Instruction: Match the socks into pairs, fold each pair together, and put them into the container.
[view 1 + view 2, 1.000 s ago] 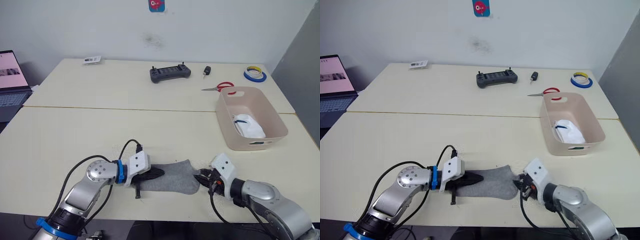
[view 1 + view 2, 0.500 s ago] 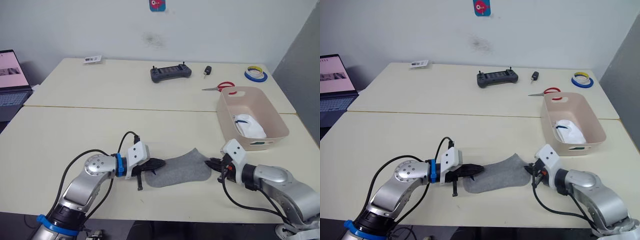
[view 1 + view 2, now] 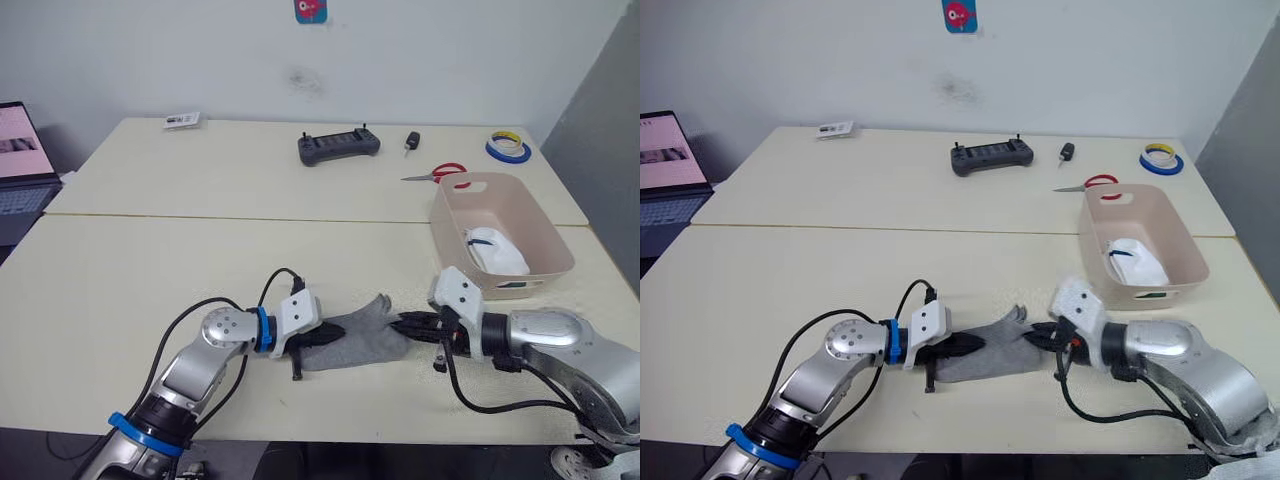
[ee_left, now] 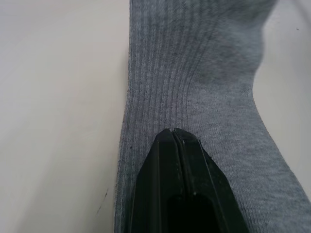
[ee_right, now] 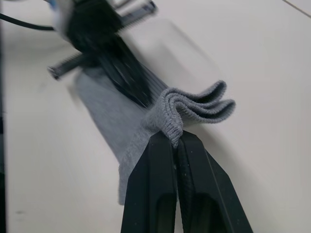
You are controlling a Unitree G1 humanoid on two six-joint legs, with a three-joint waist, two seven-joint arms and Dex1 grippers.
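At the cream table's (image 3: 150, 270) lower centre, the left (image 3: 322, 335) gripper presses on and the right (image 3: 405, 325) pinches the grey socks (image 3: 360, 330), apparently paired; folding wants matched edges.

Even bright indoor light, soft faint shadows, head views sharp, right wrist background motion-blurred

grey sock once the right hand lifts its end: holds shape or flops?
Likely flops: the grey sock already bunches into soft folds where the right hand pinches its edge. Probably light, since that small pinch raises the cuff. It may drag rather than slide freely, as the left hand pins the other end to the table.
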